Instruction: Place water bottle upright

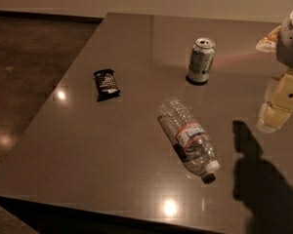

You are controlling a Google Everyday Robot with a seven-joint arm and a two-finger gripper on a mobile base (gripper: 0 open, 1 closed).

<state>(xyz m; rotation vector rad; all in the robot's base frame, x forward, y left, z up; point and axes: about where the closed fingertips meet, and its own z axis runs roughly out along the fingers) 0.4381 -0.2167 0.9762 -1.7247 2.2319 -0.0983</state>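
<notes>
The water bottle lies on its side near the middle of the grey table. It is clear and ribbed, with a pale label band edged red and blue. Its white cap points toward the front right. My gripper hangs at the right edge of the view, above the table and to the right of the bottle, apart from it. Its shadow falls on the table to the right of the bottle.
A green-and-white drink can stands upright behind the bottle. A black snack packet lies to the left. The table's left edge drops to a dark floor. The front edge is well away from the bottle's cap.
</notes>
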